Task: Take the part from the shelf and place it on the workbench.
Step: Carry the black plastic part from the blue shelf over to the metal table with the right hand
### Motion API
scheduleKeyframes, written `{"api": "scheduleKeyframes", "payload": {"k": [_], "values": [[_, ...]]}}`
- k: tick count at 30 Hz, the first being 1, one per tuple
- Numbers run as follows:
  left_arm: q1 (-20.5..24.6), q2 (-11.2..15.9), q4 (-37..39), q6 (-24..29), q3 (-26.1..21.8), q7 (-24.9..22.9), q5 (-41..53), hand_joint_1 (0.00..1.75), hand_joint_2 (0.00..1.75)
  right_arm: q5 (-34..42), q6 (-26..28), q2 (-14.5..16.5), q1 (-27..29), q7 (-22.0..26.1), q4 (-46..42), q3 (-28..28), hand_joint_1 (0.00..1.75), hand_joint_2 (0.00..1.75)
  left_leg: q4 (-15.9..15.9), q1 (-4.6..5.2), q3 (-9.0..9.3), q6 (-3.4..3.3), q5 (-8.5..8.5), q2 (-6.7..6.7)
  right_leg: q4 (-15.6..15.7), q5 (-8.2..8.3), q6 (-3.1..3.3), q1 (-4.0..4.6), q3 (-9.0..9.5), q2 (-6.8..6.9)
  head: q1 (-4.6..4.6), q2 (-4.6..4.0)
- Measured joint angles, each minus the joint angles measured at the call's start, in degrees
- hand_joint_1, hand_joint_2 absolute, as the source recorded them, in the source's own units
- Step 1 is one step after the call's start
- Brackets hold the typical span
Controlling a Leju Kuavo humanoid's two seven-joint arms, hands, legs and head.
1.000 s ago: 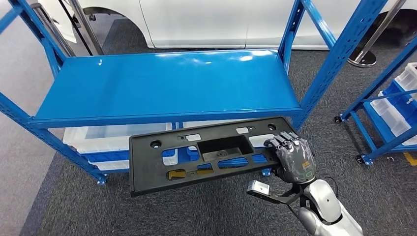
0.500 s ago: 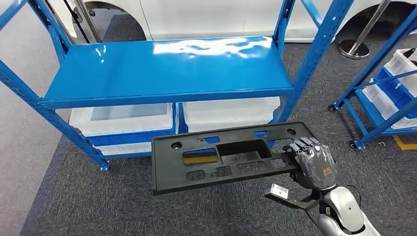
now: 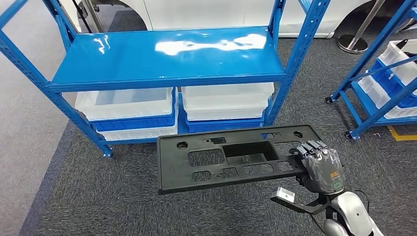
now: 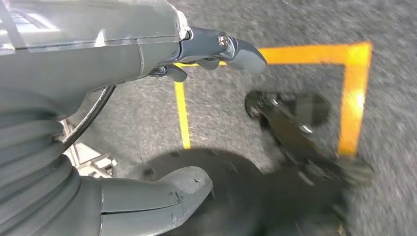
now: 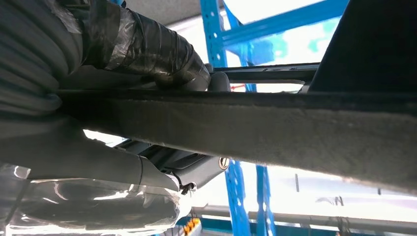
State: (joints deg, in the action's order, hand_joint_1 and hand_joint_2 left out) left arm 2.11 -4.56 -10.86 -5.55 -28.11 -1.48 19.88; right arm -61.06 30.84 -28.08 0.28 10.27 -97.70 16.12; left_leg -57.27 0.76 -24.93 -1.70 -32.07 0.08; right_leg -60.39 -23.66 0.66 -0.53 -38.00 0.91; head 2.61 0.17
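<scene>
The right robot hand [image 3: 322,168] is clamped on one end of the black plastic part [image 3: 231,157], a long flat panel with many cut-out holes. The part is off the blue shelf [image 3: 167,56] now; it hangs in the air in front of the shelf, above the grey carpet floor [image 3: 74,206], and lies almost flat. In the right wrist view the dark fingers [image 5: 147,49] press on one face of the part's edge [image 5: 246,125] and the thick grey thumb [image 5: 98,162] presses on the other face, so the hold looks firm. The left robot hand [image 4: 147,123] is beside the robot, over yellow floor tape [image 4: 354,98]; its fingers are apart and it holds nothing. The step now seems to be carrying the part to the table, which cannot be seen from here. The part is held at just one end, so the far end sticks out a long way and may sag or swing. It would be best to move slowly, keep the part level, and squeeze without letting go. The long free end should keep clear of the blue shelf posts [image 3: 295,59] and of the white bins [image 3: 133,110] under the shelf while turning. Setting it down flat and gently on the table would be wise, and only then should the fingers let go.
</scene>
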Motion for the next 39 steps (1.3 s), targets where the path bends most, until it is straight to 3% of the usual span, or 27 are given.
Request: {"api": "scheduleKeyframes", "payload": {"k": [2, 3, 5, 7, 8, 9, 10, 11, 12, 13, 15, 17, 18, 20, 22, 23, 24, 25, 26, 28, 30, 31, 33, 34, 35, 37, 39], "values": [[0.1, 0.0, 0.0, 0.0, 0.0, 0.1, 0.0, 0.0, 1.75, 0.2, 0.0, -0.2, 0.3, 0.0, -0.4, -0.3, 1.75, 1.75, 1.7, 0.01, 0.1, -0.4, 0.64, 0.06, 0.5, 1.09, -0.71, -0.19, -0.14, 0.09, 0.0, 0.0], [0.1, 0.0, 0.0, 0.0, 0.0, 0.1, 0.1, 0.0, 1.75, 0.3, -0.1, -0.4, 0.6, 0.0, -0.6, -0.5, 1.75, 1.75, 2.1, -0.1, -0.35, -0.77, 1.53, 0.17, 0.3, 0.51, -1.01, -0.22, -0.39, -0.04, -0.01, -0.01], [0.1, -0.1, 0.0, -0.1, 0.0, 0.0, 0.1, 0.0, 1.75, 0.6, -0.4, -0.8, 1.0, 0.1, -0.9, -1.1, 1.75, 1.75, 2.7, -0.38, -1.75, -1.42, 3.38, 0.5, -2.8, -4.03, -1.41, -0.24, -1.45, -0.43, -0.04, -0.01], [0.1, 0.0, 0.0, -0.3, 0.0, 0.1, 0.1, 0.0, 1.75, 0.8, -1.0, -1.1, 1.5, 0.3, -1.2, -1.6, 1.75, 1.75, 2.6, -0.33, -3.62, -1.69, 4.7, 0.73, -9.4, -9.6, -1.77, -0.33, -2.73, -0.66, -0.05, 0.0], [0.1, 0.0, 0.0, -0.5, -0.1, 0.2, 0.1, 0.0, 1.75, 0.9, -1.3, -1.1, 1.8, 0.4, -1.3, -1.8, 1.75, 1.75, 2.3, -0.34, -4.64, -1.65, 5.28, 0.89, -12.6, -10.21, -2.0, -0.44, -3.09, -0.66, -0.05, 0.0], [0.1, -0.1, 0.0, -0.8, -0.1, 0.1, 0.0, 0.0, 1.75, 1.0, -1.6, -1.1, 2.0, 0.6, -1.4, -2.1, 1.75, 1.75, 2.1, -0.36, -5.7, -1.59, 5.8, 1.12, -14.9, -9.19, -2.24, -0.58, -3.01, -0.65, -0.05, 0.0], [0.1, -0.1, 0.0, -1.1, -0.2, 0.0, -0.1, 0.0, 1.75, 1.1, -1.9, -1.1, 2.2, 0.7, -1.5, -2.3, 1.75, 1.75, 1.7, -0.41, -6.78, -1.46, 6.24, 1.42, -15.5, -7.01, -2.47, -0.75, -2.23, -0.58, -0.05, 0.0], [0.0, -0.2, 0.0, -1.3, -0.3, -0.2, -0.1, 0.0, 1.75, 1.3, -2.1, -1.1, 2.3, 0.9, -1.6, -2.6, 1.75, 1.75, 1.2, -0.48, -7.76, -1.27, 6.6, 1.8, -14.3, -4.78, -2.69, -0.94, -0.55, -0.3, -0.05, 0.0], [0.0, -0.2, 0.0, -1.4, -0.3, -0.5, -0.1, 0.0, 1.75, 1.5, -2.4, -1.2, 2.3, 1.0, -1.6, -2.7, 1.75, 1.75, 0.6, -0.49, -8.57, -1.03, 6.82, 2.17, -11.3, -3.85, -2.88, -1.1, 2.07, 0.43, -0.05, 0.0], [-0.1, -0.3, 0.0, -1.5, -0.4, -0.5, -0.2, 0.0, 1.75, 1.6, -2.5, -1.2, 2.2, 1.1, -1.7, -2.9, 1.75, 1.75, -0.1, -0.47, -9.22, -0.74, 6.91, 2.51, -7.0, -4.35, -2.95, -1.0, 5.18, 1.26, -0.04, 0.0], [-0.1, -0.3, 0.0, -1.5, -0.6, -0.5, -0.4, 0.0, 1.75, 1.9, -2.7, -1.3, 2.1, 1.2, -2.1, -3.2, 1.75, 1.75, -1.3, -0.3, -9.99, -0.11, 7.06, 3.29, -0.1, -7.43, -2.45, -0.74, 9.58, 2.3, 0.01, -0.01], [-0.1, -0.3, 0.0, -1.4, -0.9, -0.4, -0.5, 0.0, 1.75, 2.0, -2.8, -1.3, 2.2, 1.3, -2.4, -3.6, 1.75, 1.75, -1.8, -0.28, -10.36, 0.55, 7.35, 4.19, 1.9, -8.52, -1.41, -0.61, 10.08, 1.6, 0.02, -0.01], [0.0, -0.3, 0.0, -1.3, -1.1, -0.4, -0.5, 0.0, 1.75, 2.0, -2.8, -1.4, 2.3, 1.3, -2.4, -3.7, 1.75, 1.75, -2.2, -0.43, -10.6, 0.93, 6.99, 4.04, 1.9, -8.19, -0.92, -0.63, 9.73, 1.12, 0.02, 0.0], [-0.1, -0.2, 0.0, -1.3, -1.3, -0.4, -0.5, 0.0, 1.75, 2.1, -2.9, -1.4, 2.4, 1.3, -2.5, -3.9, 1.75, 1.75, -5.5, -0.69, -11.88, 1.58, 3.85, 2.47, 1.9, -7.35, 0.02, -0.7, 9.02, 0.29, 0.02, 0.0], [-0.2, -0.2, 0.0, -1.2, -1.4, -0.5, -0.5, 0.0, 1.75, 2.2, -3.0, -1.4, 2.4, 1.3, -2.6, -4.0, 1.75, 1.75, -12.6, -0.85, -14.36, 1.93, -0.75, 0.78, 1.8, -6.63, 0.46, -0.56, 8.04, -0.71, 0.02, -0.01], [-0.3, -0.2, 0.0, -1.2, -1.4, -0.5, -0.5, 0.0, 1.75, 2.3, -3.1, -1.4, 2.4, 1.3, -2.6, -4.0, 1.75, 1.75, -15.8, -0.86, -15.4, 1.93, -2.1, 0.51, 1.7, -6.32, 0.52, -0.43, 7.54, -1.27, 0.02, -0.01], [-0.4, -0.2, 0.0, -1.2, -1.4, -0.5, -0.5, 0.0, 1.75, 2.3, -3.1, -1.4, 2.4, 1.3, -2.6, -4.0, 1.75, 1.75, -17.5, -0.85, -15.69, 1.8, -2.32, 0.4, 1.5, -6.09, 0.53, -0.28, 7.12, -1.88, 0.02, -0.01], [-0.4, -0.2, 0.0, -1.2, -1.4, -0.5, -0.5, 0.0, 1.75, 2.4, -3.2, -1.4, 2.5, 1.3, -2.6, -4.0, 1.75, 1.75, -17.0, -0.81, -14.96, 1.53, -1.46, 0.28, 1.4, -5.91, 0.51, -0.1, 6.82, -2.51, 0.02, 0.0], [-0.4, -0.2, 0.0, -1.2, -1.4, -0.5, -0.5, 0.0, 1.75, 2.4, -3.3, -1.4, 2.5, 1.3, -2.6, -4.1, 1.75, 1.75, -14.3, -0.74, -13.14, 1.1, 0.28, -0.06, 1.3, -5.81, 0.49, 0.08, 6.68, -3.11, 0.02, 0.0], [-0.4, -0.1, 0.0, -1.1, -1.5, -0.5, -0.5, 0.0, 1.75, 2.4, -3.5, -1.4, 2.4, 1.3, -2.6, -4.1, 1.75, 1.75, -6.5, -0.57, -8.55, -0.25, 3.27, -2.26, 1.3, -5.64, 0.34, 0.16, 6.5, -4.23, -0.02, -0.01], [-0.5, 0.1, 0.0, -1.1, -1.6, -0.6, -0.4, 0.0, 1.75, 2.5, -3.8, -1.3, 2.1, 1.3, -2.7, -4.1, 1.75, 1.75, -2.0, -0.4, -6.12, -0.96, 4.15, -4.08, 1.3, -5.25, -0.25, -0.29, 6.15, -5.28, -0.01, -0.01], [-0.5, 0.1, 0.0, -1.1, -1.6, -0.6, -0.3, 0.0, 1.75, 2.5, -3.9, -1.3, 2.1, 1.3, -2.7, -4.1, 1.75, 1.75, -1.5, -0.31, -5.83, -1.0, 4.2, -4.07, 1.5, -4.98, -0.69, -0.55, 5.93, -5.83, 0.01, -0.01], [-0.3, 0.0, 0.0, -1.1, -1.6, -0.6, -0.2, 0.0, 1.75, 2.5, -4.0, -1.4, 2.2, 1.3, -2.8, -4.2, 1.75, 1.75, 0.4, -0.28, -5.22, -1.09, 4.71, -2.81, 1.7, -4.73, -1.42, -0.65, 5.71, -6.32, 0.01, 0.0], [-0.3, 0.0, 0.0, -1.1, -1.6, -0.6, -0.1, 0.0, 1.75, 2.5, -4.0, -1.5, 2.2, 1.3, -2.8, -4.3, 1.75, 1.75, 1.5, -0.41, -4.76, -1.23, 5.02, -2.07, 1.2, -5.23, -1.65, -0.5, 5.32, -5.56, -0.05, 0.0], [-0.3, 0.0, 0.0, -1.1, -1.6, -0.7, -0.1, 0.0, 1.75, 2.4, -4.1, -1.6, 2.2, 1.3, -2.9, -4.5, 1.75, 1.75, 2.5, -0.59, -4.34, -1.35, 5.31, -1.26, -0.5, -6.35, -1.87, -0.31, 4.47, -4.4, -0.13, 0.0], [-0.4, 0.0, 0.0, -1.1, -1.6, -0.7, 0.0, 0.0, 1.75, 2.4, -4.1, -1.7, 2.0, 1.2, -2.9, -4.7, 1.75, 1.75, 3.0, -0.73, -4.2, -1.49, 5.47, 0.18, -6.8, -9.66, -2.35, -0.46, 1.33, -2.03, -0.23, -0.01], [-0.4, 0.0, 0.0, -1.1, -1.6, -0.8, 0.0, 0.0, 1.75, 2.5, -4.2, -1.7, 2.2, 1.2, -2.9, -4.9, 1.75, 1.75, 2.4, -0.76, -4.45, -1.39, 5.13, 1.62, -11.8, -10.98, -3.0, -0.87, -1.25, -1.38, -0.21, -0.01]]}}
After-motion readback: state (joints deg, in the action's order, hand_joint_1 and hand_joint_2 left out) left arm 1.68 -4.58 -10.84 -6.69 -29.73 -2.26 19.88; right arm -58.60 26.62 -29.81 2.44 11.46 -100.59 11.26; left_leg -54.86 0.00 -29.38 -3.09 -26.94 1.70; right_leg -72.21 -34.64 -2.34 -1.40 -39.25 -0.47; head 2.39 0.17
